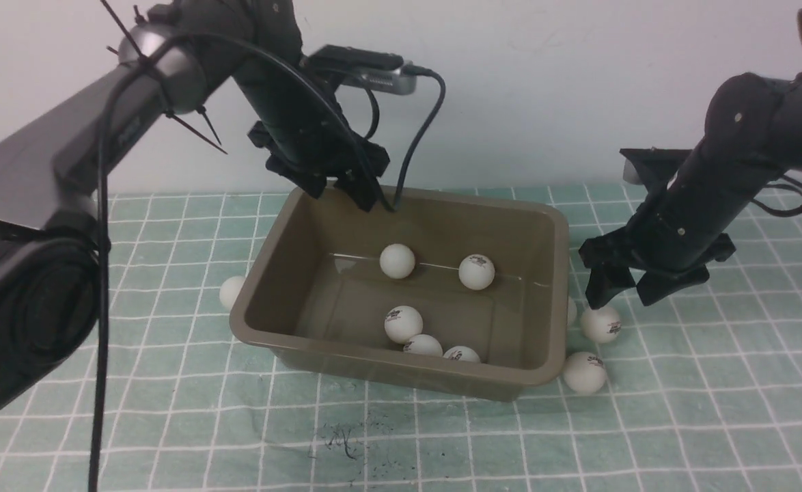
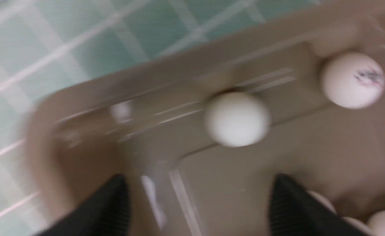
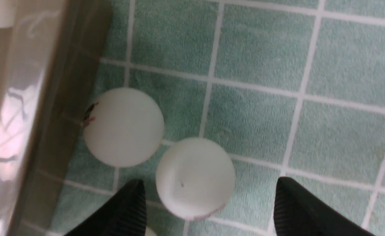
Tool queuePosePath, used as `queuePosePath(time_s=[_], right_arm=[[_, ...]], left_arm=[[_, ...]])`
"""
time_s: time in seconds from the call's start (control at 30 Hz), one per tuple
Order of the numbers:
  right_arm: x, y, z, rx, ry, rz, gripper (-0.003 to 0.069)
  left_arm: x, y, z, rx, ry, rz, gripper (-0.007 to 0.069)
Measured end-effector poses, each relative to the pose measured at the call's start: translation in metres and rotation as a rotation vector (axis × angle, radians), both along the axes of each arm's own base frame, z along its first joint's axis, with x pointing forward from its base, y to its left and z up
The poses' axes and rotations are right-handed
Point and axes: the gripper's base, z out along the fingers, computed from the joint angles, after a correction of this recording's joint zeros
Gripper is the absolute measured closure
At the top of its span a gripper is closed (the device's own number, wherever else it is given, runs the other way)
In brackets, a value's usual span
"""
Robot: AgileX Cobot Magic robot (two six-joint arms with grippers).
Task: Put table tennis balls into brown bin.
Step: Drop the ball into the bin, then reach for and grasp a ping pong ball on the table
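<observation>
The brown bin sits mid-table and holds several table tennis balls, among them one near the back wall, one beside it and one nearer the front. My left gripper hangs open and empty over the bin's back left corner. In the blurred left wrist view, a ball lies ahead of that gripper. My right gripper is open just above a ball right of the bin. In the right wrist view, this ball lies between the fingers, apart from them.
Another ball lies by the bin's front right corner. One ball is half hidden behind the right rim, and one rests against the left wall. A green checked cloth covers the table. The left arm's cable dangles to the bin's back rim.
</observation>
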Motion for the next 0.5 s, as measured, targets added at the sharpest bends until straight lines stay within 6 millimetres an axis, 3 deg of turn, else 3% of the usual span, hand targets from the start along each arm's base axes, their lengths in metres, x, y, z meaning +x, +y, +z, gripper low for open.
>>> queuePosePath(time_s=[0.03, 0.1, 0.13, 0.2, 0.3, 0.4, 0.43, 0.5], right_arm=[[0.002, 0.001, -0.007, 0.0, 0.007, 0.001, 0.0188], [0.004, 0.002, -0.017, 0.0, 0.026, -0.001, 0.0188], [0.004, 0.002, -0.018, 0.0, 0.028, -0.001, 0.0188], [0.006, 0.003, -0.032, 0.003, 0.053, 0.011, 0.0189], [0.006, 0.003, -0.037, -0.001, 0.062, 0.026, 0.0209], [0.006, 0.003, -0.037, -0.001, 0.064, 0.032, 0.0305], [0.004, 0.002, -0.033, -0.006, 0.072, 0.04, 0.0298], [0.0, 0.002, -0.026, -0.006, 0.082, 0.048, 0.0297]], left_arm=[[-0.007, 0.011, 0.017, 0.031, -0.028, 0.041, 0.0314], [-0.016, 0.021, 0.03, 0.053, -0.042, 0.06, 0.0461], [-0.017, 0.023, 0.034, 0.053, -0.05, 0.062, 0.0477], [-0.038, 0.046, 0.056, 0.062, -0.06, 0.103, 0.0604], [-0.051, 0.066, 0.061, 0.068, -0.042, 0.142, 0.0624], [-0.063, 0.098, 0.061, 0.075, -0.008, 0.213, 0.0629], [-0.069, 0.117, 0.056, 0.07, 0.023, 0.257, 0.0629], [-0.074, 0.133, 0.049, 0.062, 0.059, 0.289, 0.0629]])
